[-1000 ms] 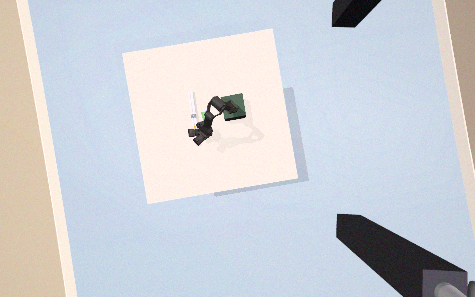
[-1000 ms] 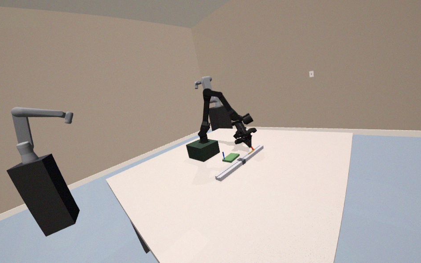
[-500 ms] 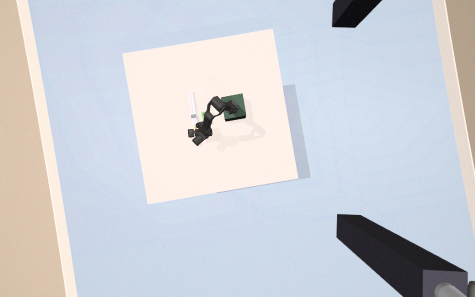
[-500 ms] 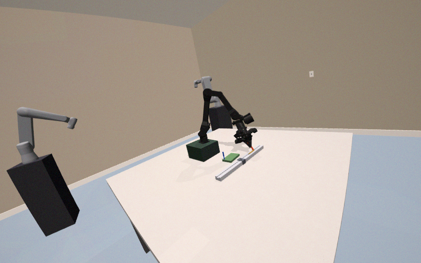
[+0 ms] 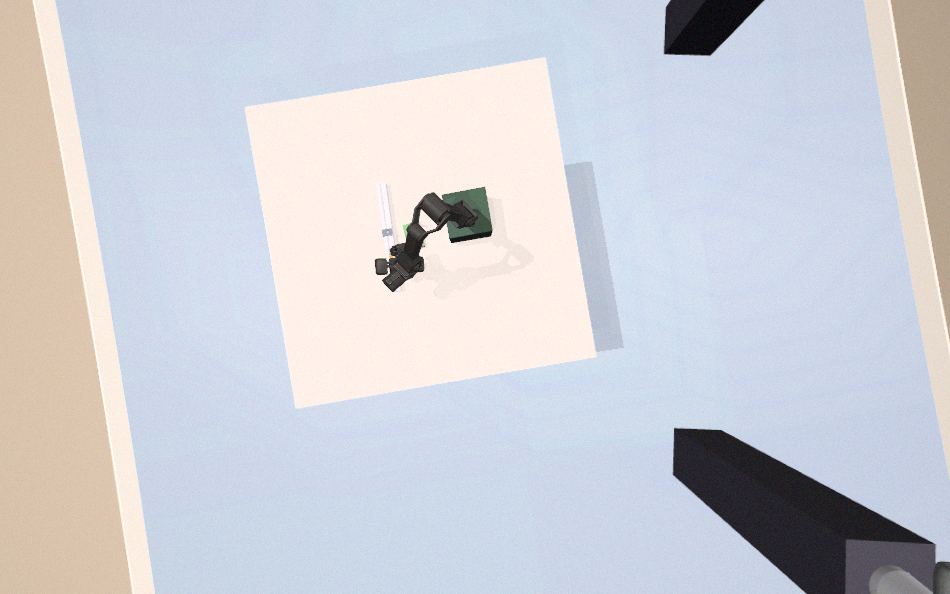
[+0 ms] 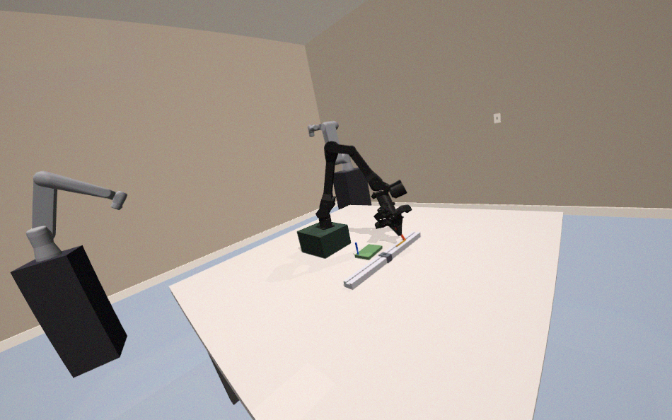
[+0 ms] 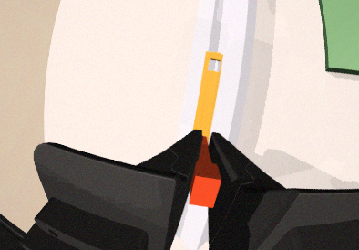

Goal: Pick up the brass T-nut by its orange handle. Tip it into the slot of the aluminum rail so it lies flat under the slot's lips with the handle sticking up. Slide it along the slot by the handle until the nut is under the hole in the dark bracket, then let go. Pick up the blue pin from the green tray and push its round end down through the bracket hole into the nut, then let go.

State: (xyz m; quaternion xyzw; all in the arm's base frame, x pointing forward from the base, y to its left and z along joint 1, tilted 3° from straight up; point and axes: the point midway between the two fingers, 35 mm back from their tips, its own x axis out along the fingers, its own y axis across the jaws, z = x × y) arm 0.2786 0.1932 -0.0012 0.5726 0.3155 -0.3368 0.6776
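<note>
Green tray [image 5: 405,227] [image 6: 369,251] [image 7: 342,30] sits between the dark green base block [image 5: 463,193] [image 6: 311,245] and the aluminum rail [image 5: 383,203] [image 6: 364,272] [image 7: 237,76], blue pin [image 6: 356,247] upright at its edge nearer the block. Gripper [image 5: 391,258] [image 6: 402,235] [image 7: 205,138] clamped on the orange handle [image 6: 403,237] [image 7: 205,192]; brass T-nut [image 6: 400,242] [image 7: 208,96] over the rail slot, can't tell if any of it is under the lips. Dark bracket [image 5: 387,232] [image 6: 385,256] spans the rail farther along, apart from the nut.
</note>
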